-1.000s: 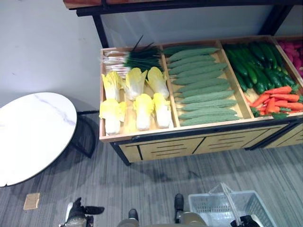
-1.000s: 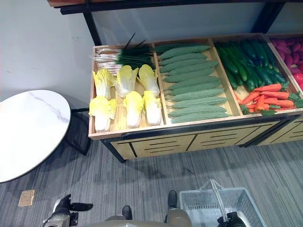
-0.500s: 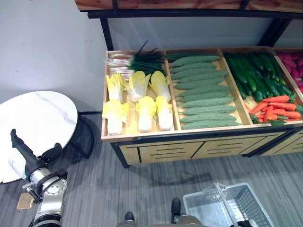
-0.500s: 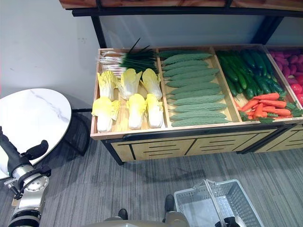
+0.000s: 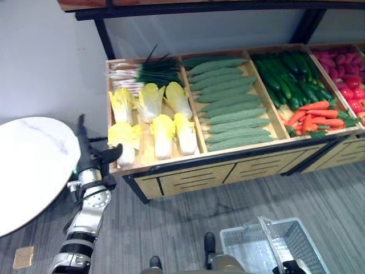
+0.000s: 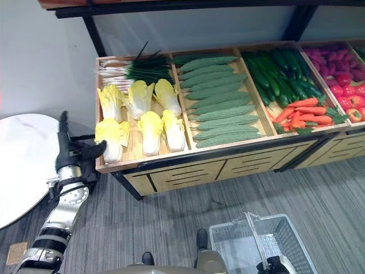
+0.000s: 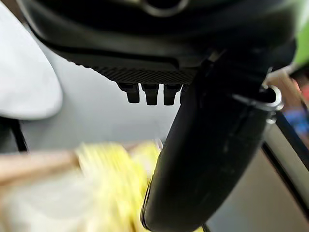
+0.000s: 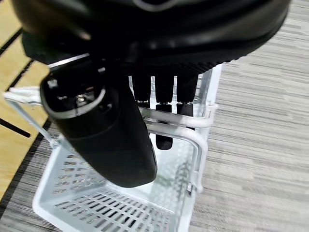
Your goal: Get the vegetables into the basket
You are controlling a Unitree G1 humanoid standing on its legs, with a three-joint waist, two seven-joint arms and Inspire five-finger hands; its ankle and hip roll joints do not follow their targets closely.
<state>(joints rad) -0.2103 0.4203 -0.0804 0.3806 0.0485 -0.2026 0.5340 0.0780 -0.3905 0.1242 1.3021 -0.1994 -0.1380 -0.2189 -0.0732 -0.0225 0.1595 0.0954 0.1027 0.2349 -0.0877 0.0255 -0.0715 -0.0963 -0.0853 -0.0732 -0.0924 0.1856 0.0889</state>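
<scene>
L hand is up at the near-left corner of the wooden display bin, fingers straight and pointing forward, thumb stuck out toward the bin, holding nothing. Nearest veg is the front-left napa cabbage, just beside the thumb, further into the bin from the hand, over the front rim; its long axis runs front-to-back, stem end toward the rim. So L hand is much the nearer one; R hand is well clear of the bin, low in front of it, fingers curled round the handle of the white basket, which looks empty. Bitter gourds, cucumbers, carrots lie further right in the bin, crosswise or angled. Room: open above the cabbages; round white table sits close left of the bin, near the L arm, so prob. reach in over the rim, not from the side.
</scene>
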